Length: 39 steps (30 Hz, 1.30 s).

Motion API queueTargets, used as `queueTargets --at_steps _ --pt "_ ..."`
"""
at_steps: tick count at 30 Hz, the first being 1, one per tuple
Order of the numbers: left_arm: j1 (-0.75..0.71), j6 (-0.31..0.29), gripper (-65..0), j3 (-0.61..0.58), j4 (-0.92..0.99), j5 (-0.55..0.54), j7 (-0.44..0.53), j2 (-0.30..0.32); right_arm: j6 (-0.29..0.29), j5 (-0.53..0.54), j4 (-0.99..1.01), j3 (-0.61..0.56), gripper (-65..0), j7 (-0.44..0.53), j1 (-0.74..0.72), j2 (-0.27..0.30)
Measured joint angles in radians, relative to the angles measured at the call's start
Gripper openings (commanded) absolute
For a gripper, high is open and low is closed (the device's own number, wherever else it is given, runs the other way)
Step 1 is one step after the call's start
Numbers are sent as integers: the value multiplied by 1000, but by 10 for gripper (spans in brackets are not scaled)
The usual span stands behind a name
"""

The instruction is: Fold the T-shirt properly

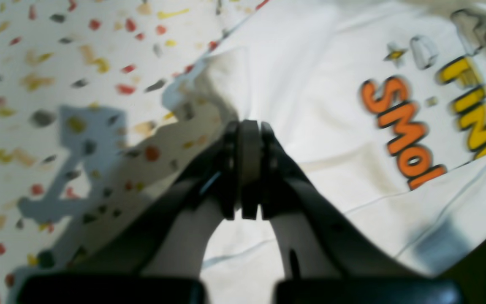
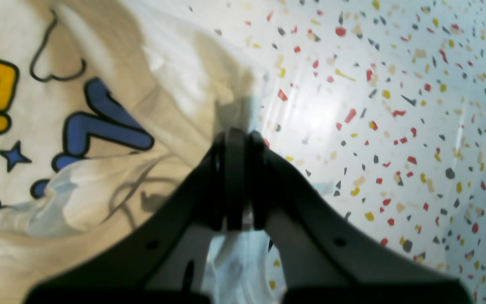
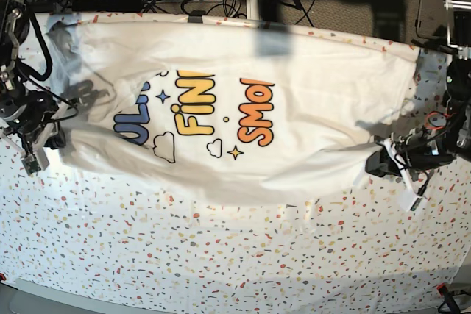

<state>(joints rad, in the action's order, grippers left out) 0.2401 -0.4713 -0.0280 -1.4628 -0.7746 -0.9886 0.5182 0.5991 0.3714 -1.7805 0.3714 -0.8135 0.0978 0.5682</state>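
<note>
Gripping the large white short-sleeved cotton T-shirt [image 3: 243, 108] at its two ends, both arms appear to be partway through a lengthwise fold. The shirt lies print-up across the far half of the white terrazzo-speckled tabletop [image 3: 221, 255], its blue, yellow and orange lettering facing the ceiling. At the shirt's hem end, the black left gripper [image 1: 249, 126] has its jaws clenched on a pinch of the near edge. At the shirt's sleeve end, the black right gripper [image 2: 237, 137] is likewise clamped on cloth, which shows between its fingers. The near edge sags between the two grips and looks lifted off the table. By my judgement the next move calls for both arms to carry that edge evenly toward the shirt's far edge, keeping the cloth taut so the fold lands straight.
</note>
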Motion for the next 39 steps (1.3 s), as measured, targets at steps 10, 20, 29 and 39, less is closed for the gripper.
queueTargets --at_steps 10,20,29,39 --pt "-22 42 -650 1 -43 64 17 51 0 -2 -2 92 -650 0 39 0" --pt "-29 79 -650 1 -43 109 10 50 0 -104 -3 101 -650 -28 39 0" --pt "-35 79 -650 1 -43 106 -44 53 0 -92 -3 101 -650 -118 39 -2" --pt "-169 93 -650 0 -142 155 -3 66 34 -106 -3 106 -650 -162 39 -130"
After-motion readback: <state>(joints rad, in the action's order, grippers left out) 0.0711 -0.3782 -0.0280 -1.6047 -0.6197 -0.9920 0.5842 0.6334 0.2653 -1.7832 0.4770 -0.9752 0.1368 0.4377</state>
